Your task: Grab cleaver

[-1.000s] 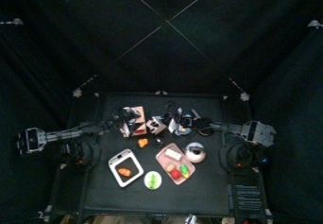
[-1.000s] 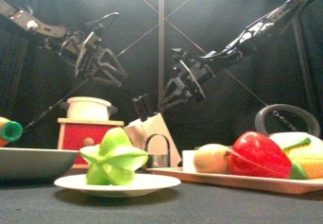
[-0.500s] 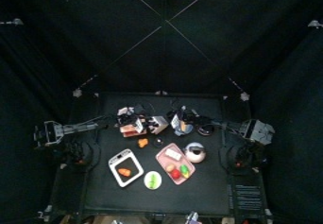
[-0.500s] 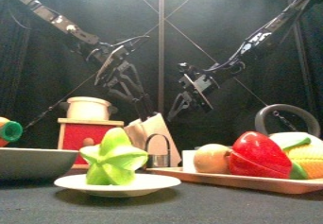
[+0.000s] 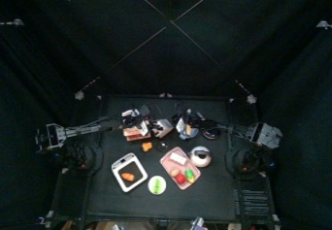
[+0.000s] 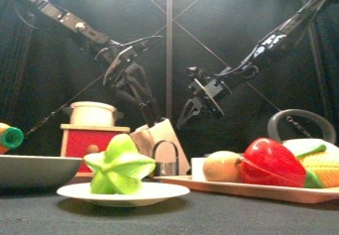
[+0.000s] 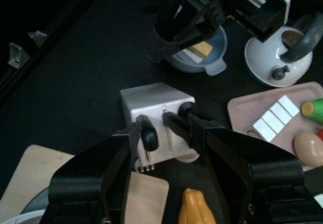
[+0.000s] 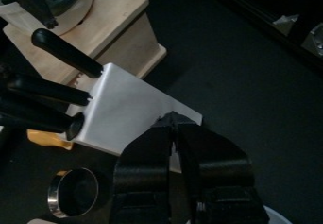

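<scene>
The pale knife block point(image 6: 162, 140) stands mid-table with black handles point(image 7: 184, 124) sticking out of it. The cleaver's blade is hidden inside, and I cannot tell which handle belongs to it. My left gripper point(image 7: 171, 143) is open wide right at the handles, and one handle lies between its fingers without being gripped. In the front view it hangs just above the block's left side point(image 6: 133, 88). My right gripper point(image 8: 177, 138) has its jaws nearly closed, with nothing between them. It hangs behind the block on the right point(image 6: 196, 105).
A wooden box with a red front and a white pot point(image 6: 90, 128) stands left of the block. In front are a green star fruit on a plate point(image 6: 119, 167), a dark bowl point(image 6: 34, 170) and a tray of play food point(image 6: 272, 165). A grey bowl point(image 7: 202, 53) lies behind.
My left gripper has moved right and down to the block's handles, still open. My right gripper has lowered a little and nearly closed its jaws.
</scene>
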`<move>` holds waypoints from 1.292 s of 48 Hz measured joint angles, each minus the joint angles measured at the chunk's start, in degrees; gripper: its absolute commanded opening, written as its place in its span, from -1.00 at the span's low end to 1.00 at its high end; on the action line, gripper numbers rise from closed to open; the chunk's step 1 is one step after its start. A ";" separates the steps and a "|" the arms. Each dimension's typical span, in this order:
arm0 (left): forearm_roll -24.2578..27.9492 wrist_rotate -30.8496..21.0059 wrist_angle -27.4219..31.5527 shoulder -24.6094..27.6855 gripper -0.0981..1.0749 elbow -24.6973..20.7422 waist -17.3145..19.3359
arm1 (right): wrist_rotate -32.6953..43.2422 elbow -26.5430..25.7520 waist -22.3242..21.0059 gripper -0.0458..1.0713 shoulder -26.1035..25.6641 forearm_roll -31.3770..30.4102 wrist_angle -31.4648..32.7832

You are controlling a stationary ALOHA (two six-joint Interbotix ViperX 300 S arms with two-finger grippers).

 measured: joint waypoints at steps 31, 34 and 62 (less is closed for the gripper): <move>27.60 -26.10 21.27 -0.35 0.62 -8.70 -5.89 | 0.44 -0.35 0.00 -0.14 2.29 0.35 0.00; 30.59 -30.41 20.65 -0.44 0.62 -7.47 -7.38 | 0.44 -0.35 0.09 -0.14 2.29 0.35 0.00; 45.88 -50.27 13.97 -1.05 0.62 -1.49 -8.35 | 0.53 -0.97 0.00 -0.14 3.08 0.35 0.00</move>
